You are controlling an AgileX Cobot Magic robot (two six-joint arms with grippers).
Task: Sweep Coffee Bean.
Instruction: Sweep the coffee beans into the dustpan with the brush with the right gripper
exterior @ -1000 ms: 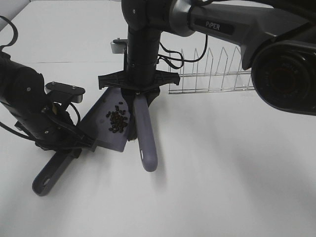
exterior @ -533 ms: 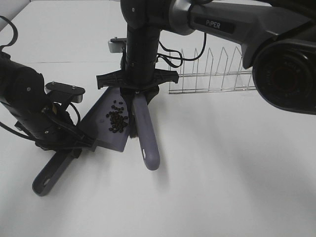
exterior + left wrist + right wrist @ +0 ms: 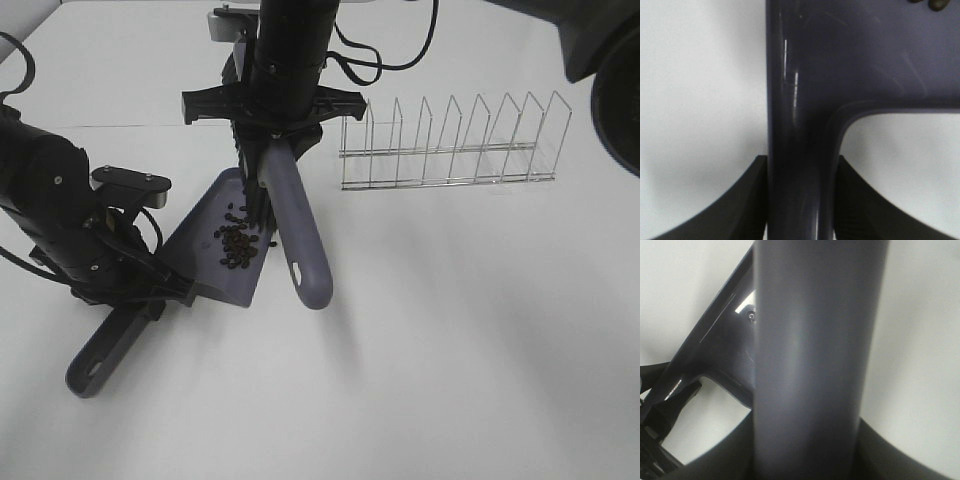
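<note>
The grey-purple dustpan (image 3: 215, 262) lies on the white table with a pile of dark coffee beans (image 3: 238, 243) in its tray. My left gripper (image 3: 140, 295) is shut on the dustpan's handle (image 3: 98, 358); the left wrist view shows the handle (image 3: 800, 165) between the dark fingers (image 3: 742, 205). My right gripper (image 3: 268, 150) is shut on the grey-purple brush (image 3: 297, 235), held above the table at the pan's right edge, black bristles by the beans. The brush handle (image 3: 810, 350) fills the right wrist view.
A wire dish rack (image 3: 450, 140) stands behind and to the right of the brush. The table's back edge runs behind the right arm.
My right arm has risen and drawn back, lifting the brush and tilting its handle end up and to the right. The dustpan, beans and left arm have not moved.
</note>
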